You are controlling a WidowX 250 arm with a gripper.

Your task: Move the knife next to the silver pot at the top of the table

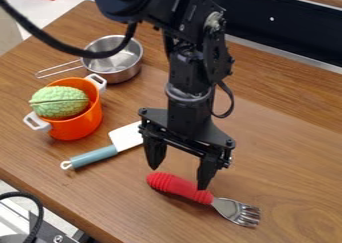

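The fingers (179,178) are spread over the red-handled fork (175,185); closing here may catch it, missing the blue-handled knife (95,157) beside them.

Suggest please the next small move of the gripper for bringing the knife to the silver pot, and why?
Probably the gripper should shift, with fingers parted as now, toward the blue-handled knife. Its fingers stand at the handle of the red-handled fork, while the knife lies to the side, toward the silver pot.
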